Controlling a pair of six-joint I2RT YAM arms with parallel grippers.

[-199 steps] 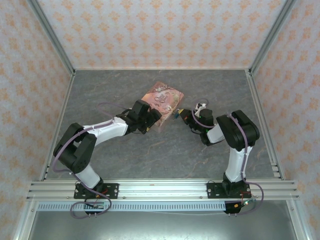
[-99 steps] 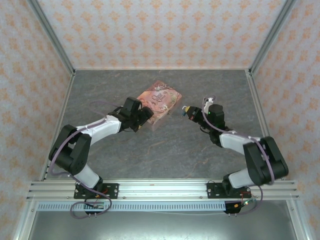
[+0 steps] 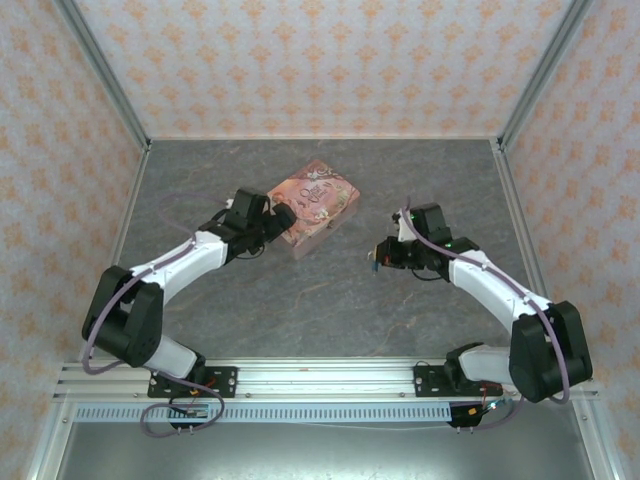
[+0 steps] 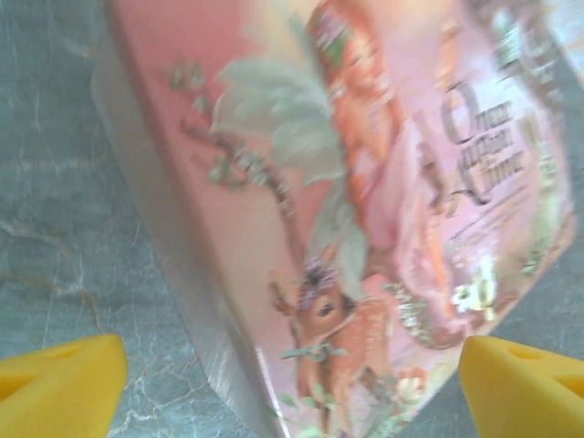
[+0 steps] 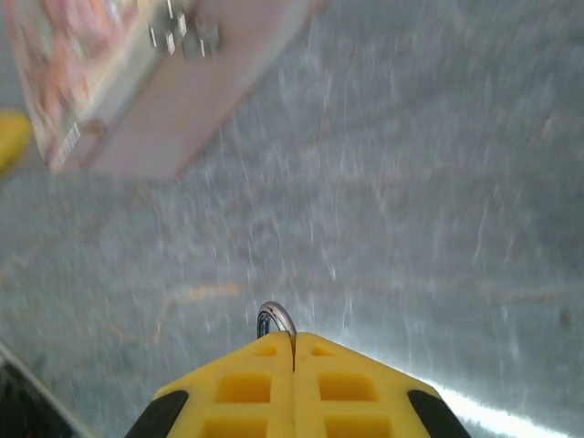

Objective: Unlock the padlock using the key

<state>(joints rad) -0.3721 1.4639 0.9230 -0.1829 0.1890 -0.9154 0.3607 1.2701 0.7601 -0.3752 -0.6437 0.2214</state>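
Grey marbled tabletop [image 3: 330, 300], three walls [image 3: 320, 70] papered in a pale orange pattern, and an aluminium rail [image 3: 320, 378] along the near edge where the two arms are bolted: that's the whole stall from where I stand.

One padlock [image 5: 276, 319] is all I count, and it sits in the right gripper [image 5: 294, 351]. The two yellow fingers are pressed flat together, and a thin silvery shackle loop pokes out of the seam at their tips. The body of the lock is hidden between the pads, so I can't say how it is turned. From above, the right gripper [image 3: 377, 257] hangs over bare table right of centre, pointing left. It is well apart from the tin, with a small coloured speck at its tip (too tiny to make out).

One pink illustrated tin [image 3: 318, 200] lies flat on the table, turned at an angle, towards the back and a little left of the middle. The right wrist camera catches the tin [image 5: 109, 91] in its upper left corner, with a small metal fitting [image 5: 182, 35] on its side wall.

The left gripper [image 3: 280, 222] is at the tin's near left corner. Its two yellow fingertips [image 4: 59, 383] stand wide apart, and the left gripper [image 4: 292, 383] looks down on the tin's lid [image 4: 365, 182], where a fawn and a figure in pink are painted. I can't tell whether either finger touches the tin.
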